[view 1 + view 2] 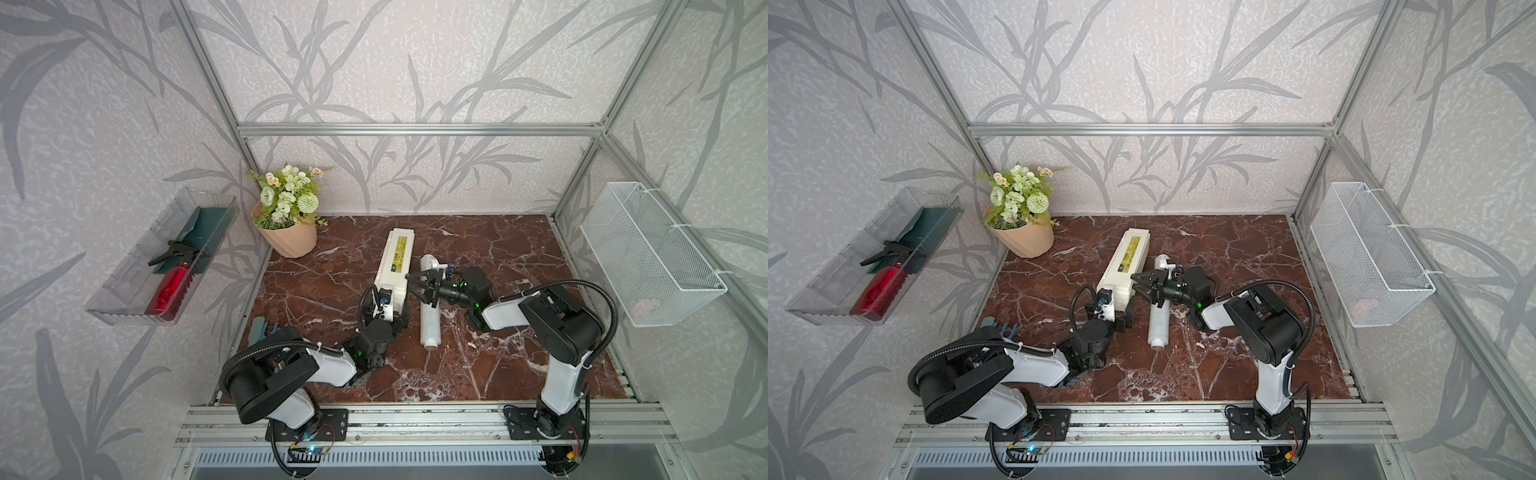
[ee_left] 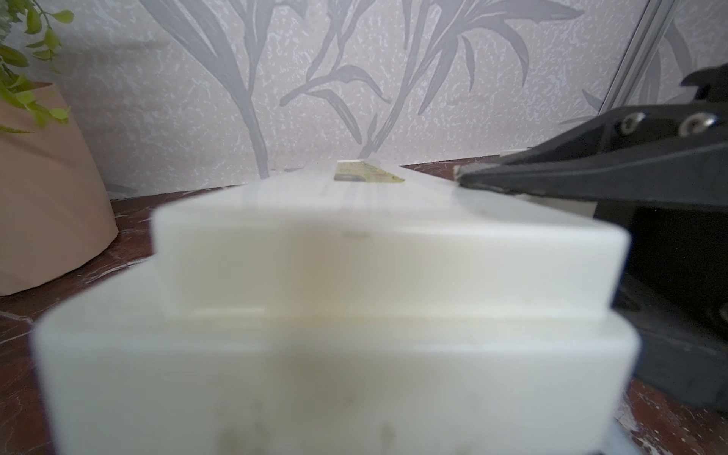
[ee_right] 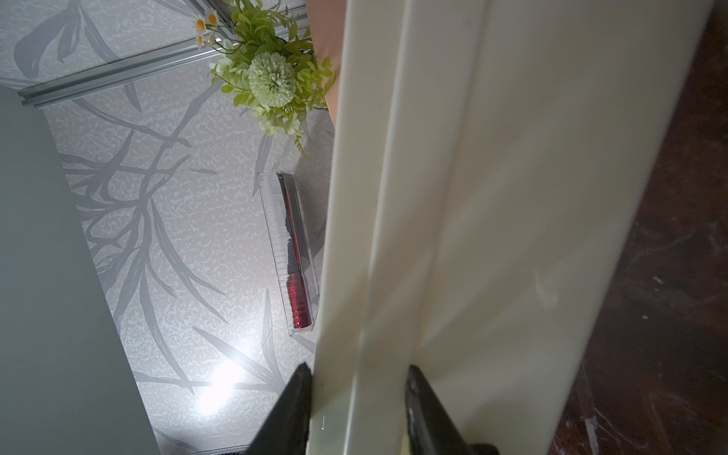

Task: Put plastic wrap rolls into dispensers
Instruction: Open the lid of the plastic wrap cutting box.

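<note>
The dispenser (image 1: 395, 257) is laid centrally on the tabletop (image 1: 519, 257), its 6 o'clock end clamped by the jaws of the left gripper (image 1: 386, 305), its 3 o'clock long edge by those of the right gripper (image 1: 412, 284). The plastic wrap roll (image 1: 428, 324) is laid alongside at 3 o'clock, with bare tabletop beyond.

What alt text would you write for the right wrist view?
The right gripper pinches the lid edge of the cream dispenser between two black fingertips, seen close up. Behind are a leaf-patterned wall, green flowers and a clear tray holding a red bottle.
</note>
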